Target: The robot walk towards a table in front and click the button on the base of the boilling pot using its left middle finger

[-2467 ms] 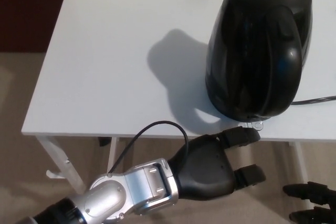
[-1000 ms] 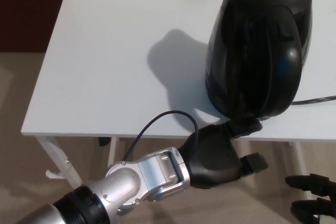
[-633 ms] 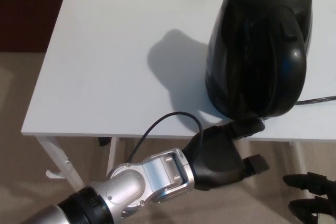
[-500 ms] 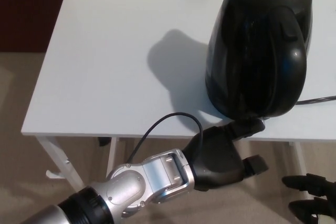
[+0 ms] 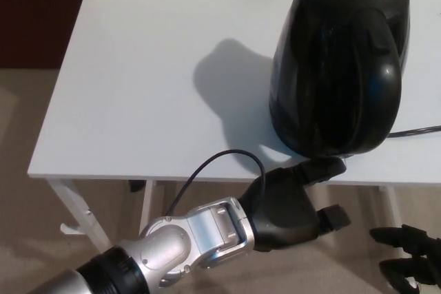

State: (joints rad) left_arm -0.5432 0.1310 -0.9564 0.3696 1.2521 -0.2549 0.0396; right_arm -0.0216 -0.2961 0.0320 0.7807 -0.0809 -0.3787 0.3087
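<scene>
A glossy black boiling pot [image 5: 339, 56] stands on the right part of the white table [image 5: 138, 80], its base close to the front edge. The button on its base is hidden under my finger. My left hand [image 5: 293, 201] reaches in from the lower left, below the table's front edge. Its upper finger [image 5: 324, 168] stretches up and touches the front of the pot's base. A lower finger [image 5: 333, 217] sticks out to the right, apart from the upper one. Only the fingertips of my right hand [image 5: 408, 256] show at the bottom right corner, held low over the floor.
A black power cord [image 5: 412, 131] runs off the pot to the right edge. The pot's shadow [image 5: 231, 80] falls on the table's middle. White table legs [image 5: 76, 211] stand below the front edge over beige carpet. A dark red panel [image 5: 34, 12] fills the upper left.
My left arm has pushed forward and up since the earliest frame, bringing the upper finger onto the pot's base. Over the last half second it has barely shifted. The pot turned slightly.
</scene>
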